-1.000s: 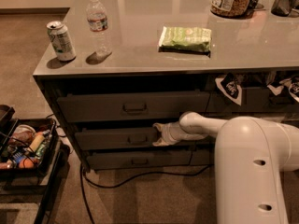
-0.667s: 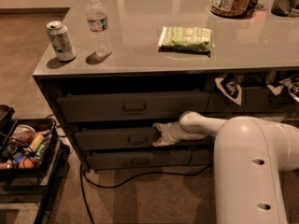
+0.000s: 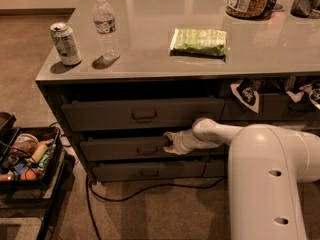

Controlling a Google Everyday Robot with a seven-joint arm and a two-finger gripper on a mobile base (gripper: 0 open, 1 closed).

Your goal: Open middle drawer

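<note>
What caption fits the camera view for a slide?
Gripper at the middle drawer, beside its handle; can, water bottle and green packet on the countertop above.

The white arm [image 3: 270,184] fills the lower right and reaches leftward, roughly level. Its wrist [image 3: 192,139] narrows to the gripper [image 3: 169,143], held out at the arm's far left end, pointing left.
</note>
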